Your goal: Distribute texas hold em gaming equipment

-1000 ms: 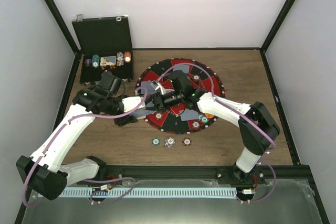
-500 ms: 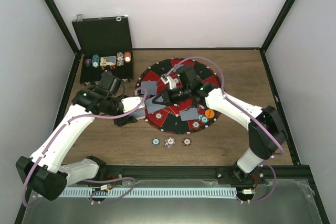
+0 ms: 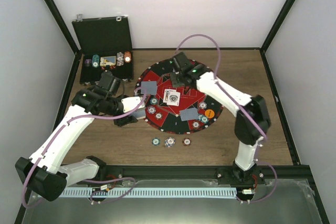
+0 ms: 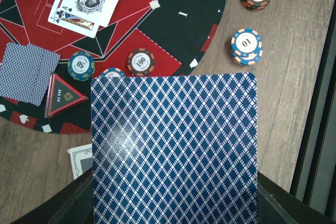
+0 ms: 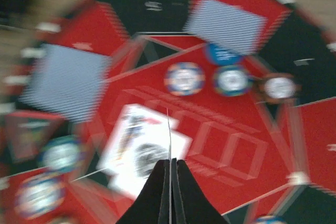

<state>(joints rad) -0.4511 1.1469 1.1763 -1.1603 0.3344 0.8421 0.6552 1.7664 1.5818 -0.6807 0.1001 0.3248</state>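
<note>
My left gripper [image 4: 176, 208] is shut on blue-diamond-backed playing cards [image 4: 173, 145], held flat over the near-left rim of the round mat [image 3: 210, 85]; from above this gripper [image 3: 131, 109] sits at the mat's left edge. Over the far part of the mat, my right gripper [image 3: 176, 80] is shut on a single card seen edge-on [image 5: 169, 129]. Two face-up cards [image 3: 171, 97] lie at the mat's centre. Face-down cards [image 3: 149, 87] and striped chips [image 3: 154, 102] are spread on the mat, with an orange disc [image 3: 209, 113] at its right.
Three chips [image 3: 169, 141] lie in a row on the wood in front of the mat. The open black case [image 3: 105, 61] with more chips stands at the back left. A red triangular marker [image 4: 63, 95] rests on the mat beside the left gripper.
The right arm pulled away from the left gripper to the mat's far side, its jaws now closed on a card. The face-up cards at the centre are uncovered. The left arm stayed put.
</note>
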